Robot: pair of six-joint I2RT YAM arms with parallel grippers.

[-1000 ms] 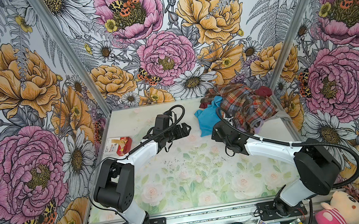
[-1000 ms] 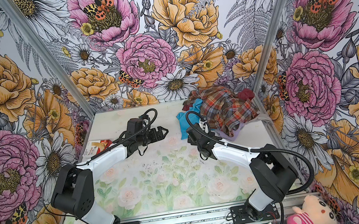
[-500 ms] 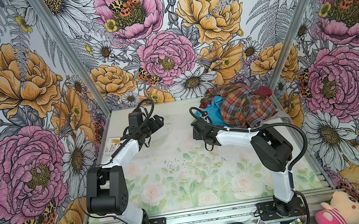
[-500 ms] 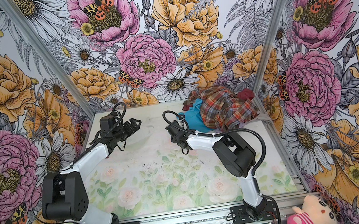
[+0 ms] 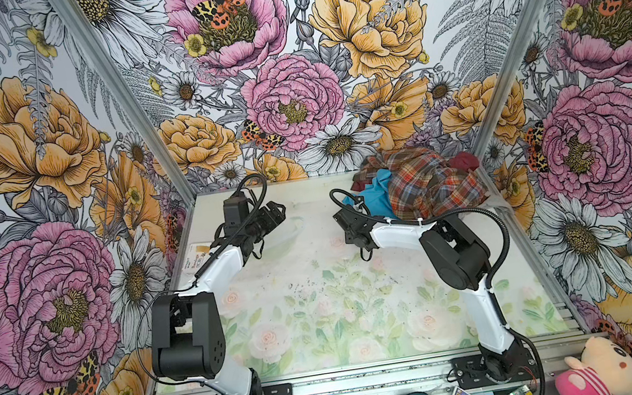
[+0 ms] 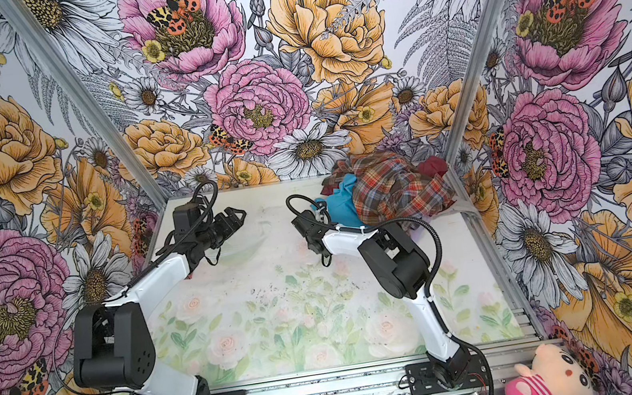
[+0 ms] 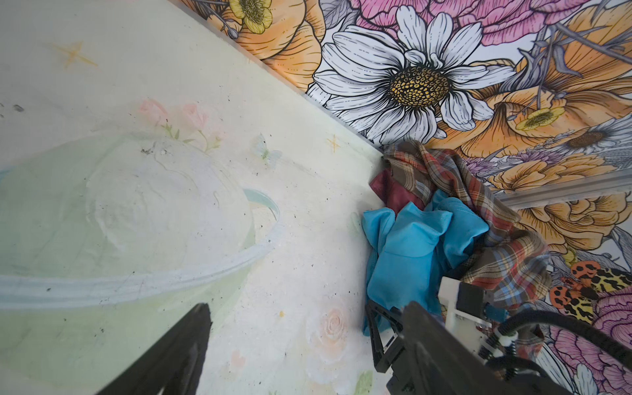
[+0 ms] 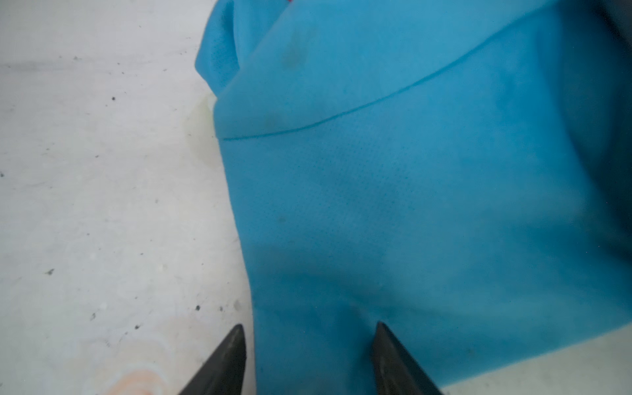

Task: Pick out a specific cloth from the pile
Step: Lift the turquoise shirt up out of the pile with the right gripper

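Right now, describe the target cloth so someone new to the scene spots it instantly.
Far right corner of the table: a pile of garments against the floral wall. On its left edge, partly under the plaid shirt, lies the cloth. It is the only plain turquoise-blue piece; the shirt is checked, the maroon cloth dark.

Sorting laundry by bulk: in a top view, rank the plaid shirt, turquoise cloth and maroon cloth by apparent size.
1. plaid shirt
2. turquoise cloth, partly covered
3. maroon cloth, mostly buried
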